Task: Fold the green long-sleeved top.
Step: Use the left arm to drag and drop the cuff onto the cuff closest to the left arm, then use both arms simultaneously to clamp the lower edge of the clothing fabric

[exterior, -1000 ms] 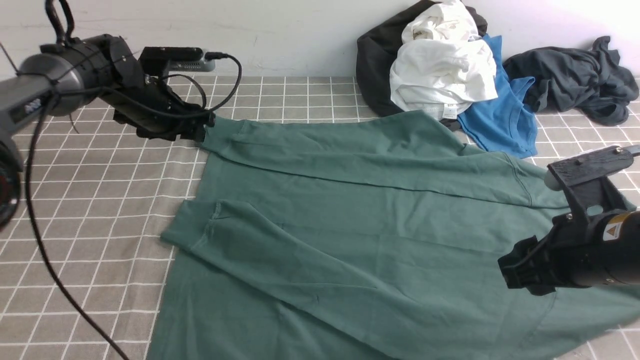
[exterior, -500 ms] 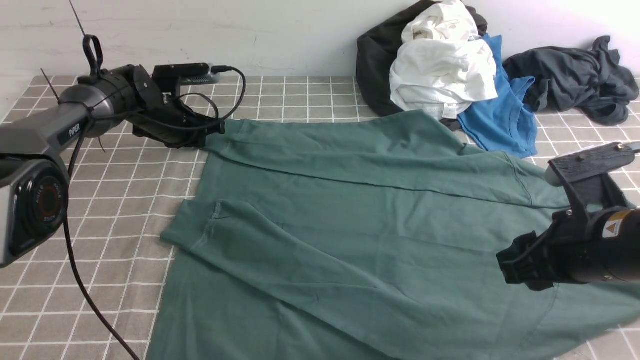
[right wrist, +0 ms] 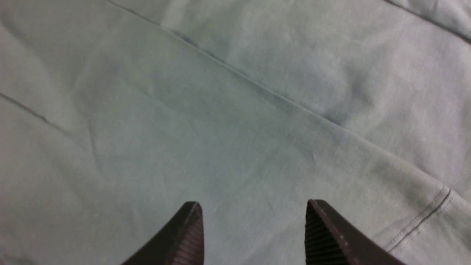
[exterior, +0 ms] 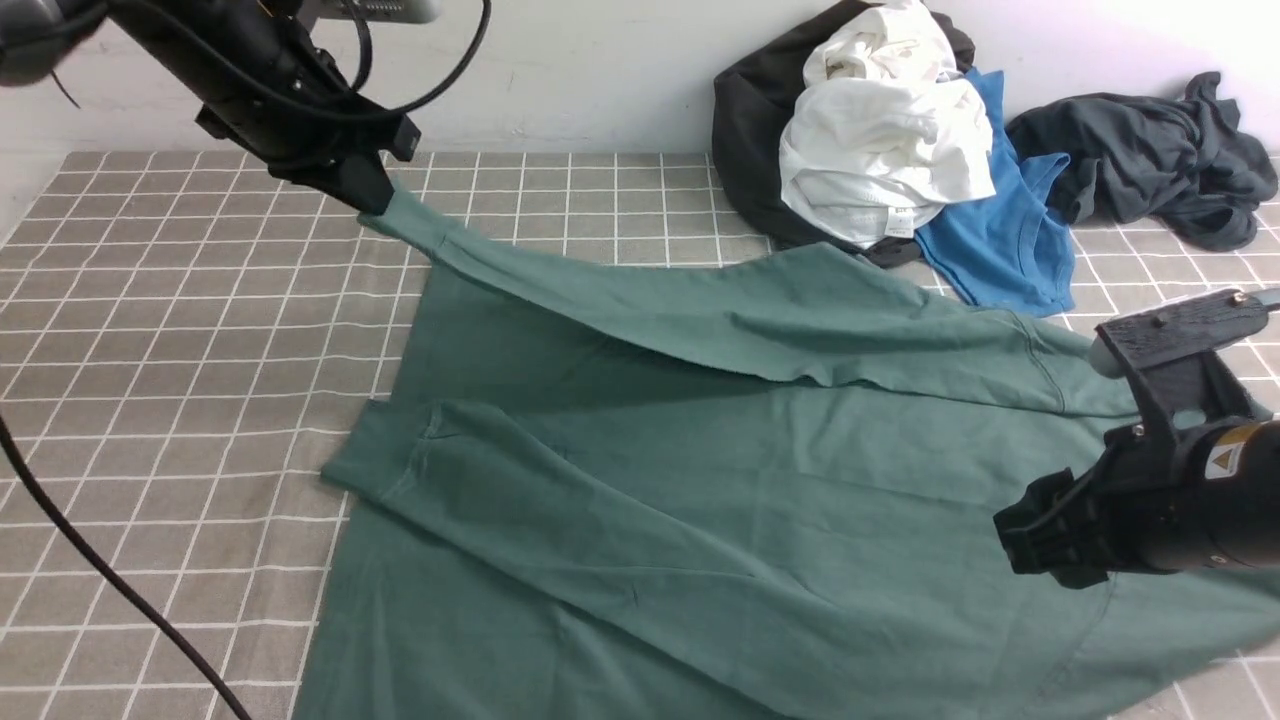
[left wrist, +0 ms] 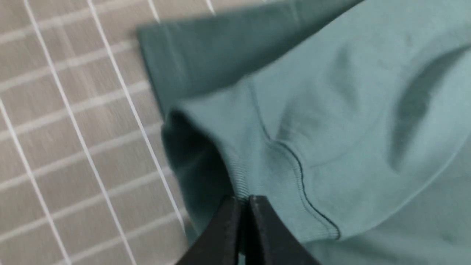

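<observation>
At ten o'clock, the left gripper (exterior: 378,195) pinches the green top (exterior: 640,500), cropped below; at four, the right gripper (exterior: 1040,545) gapes empty.

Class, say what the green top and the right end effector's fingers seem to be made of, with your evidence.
Green top: probably matt cotton-like knit; it drapes in soft folds, with stitched seams and no shine.

Right end effector, fingers: dark, probably plastic or rubber with a ridged, dull finish; the ridges show in the wrist view, but which material stays uncertain.
</observation>
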Robot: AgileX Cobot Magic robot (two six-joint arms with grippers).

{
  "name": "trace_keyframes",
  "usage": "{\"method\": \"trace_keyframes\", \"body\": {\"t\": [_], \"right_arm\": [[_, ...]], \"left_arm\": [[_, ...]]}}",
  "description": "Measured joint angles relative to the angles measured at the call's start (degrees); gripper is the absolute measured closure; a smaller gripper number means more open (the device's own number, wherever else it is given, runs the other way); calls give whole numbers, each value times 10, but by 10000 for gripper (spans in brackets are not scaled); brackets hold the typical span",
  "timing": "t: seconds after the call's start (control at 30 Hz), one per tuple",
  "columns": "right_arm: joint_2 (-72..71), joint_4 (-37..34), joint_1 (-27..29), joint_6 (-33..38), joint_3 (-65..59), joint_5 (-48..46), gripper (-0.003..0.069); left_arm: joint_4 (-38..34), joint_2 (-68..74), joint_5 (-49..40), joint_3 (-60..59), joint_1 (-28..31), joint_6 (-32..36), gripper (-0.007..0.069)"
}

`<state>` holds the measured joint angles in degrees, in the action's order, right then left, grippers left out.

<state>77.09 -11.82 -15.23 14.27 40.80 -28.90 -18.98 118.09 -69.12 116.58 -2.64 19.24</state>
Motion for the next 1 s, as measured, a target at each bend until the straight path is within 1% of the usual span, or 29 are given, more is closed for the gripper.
{"method": "trace_keyframes", "body": {"t": [0.07, 0.23, 0.27, 0.3, 0.4, 0.47, 0.53, 0.6, 0.63, 0.67, 0.73, 0.77, 0.83, 0.93, 1.0], "right_arm": [[0, 0, 0, 0, 2, -11, 302], [0, 10, 0, 0, 37, -79, 302], [0, 12, 0, 0, 39, -83, 302], [0, 17, 0, 0, 43, -95, 302], [0, 19, 0, -2, 44, -106, 302], [0, 19, 0, -2, 44, -108, 302], [0, 12, 0, -2, 45, -108, 302], [0, 7, 0, -3, 45, -110, 302], [0, -4, 0, -3, 45, -116, 302], [0, -5, 0, -3, 45, -118, 302], [-1, -23, 0, 4, 45, -144, 302], [-3, -27, 0, 9, 45, -150, 302], [-13, -45, 0, 32, 45, -167, 304], [-34, -76, 0, 71, 45, -170, 316], [-44, -95, 0, 98, 45, -170, 326]], "left_arm": [[12, -19, -6, -21, -2, -8, 625], [63, -97, -11, -182, -21, -37, 625], [65, -100, -11, -189, -23, -38, 625], [81, -128, -11, -258, -34, -41, 625], [100, -170, 3, -360, -51, -48, 625], [110, -186, 25, -401, -59, -49, 624], [123, -196, 49, -438, -67, -49, 604], [129, -196, 55, -447, -68, -50, 586], [135, -197, 61, -457, -68, -55, 541], [135, -197, 61, -458, -68, -56, 536], [140, -209, 50, -462, -68, -79, 452], [140, -217, 45, -465, -68, -87, 424], [142, -246, 39, -486, -77, -97, 347], [144, -290, 51, -548, -119, -85, 272], [149, -315, 73, -603, -156, -48, 235]]}}
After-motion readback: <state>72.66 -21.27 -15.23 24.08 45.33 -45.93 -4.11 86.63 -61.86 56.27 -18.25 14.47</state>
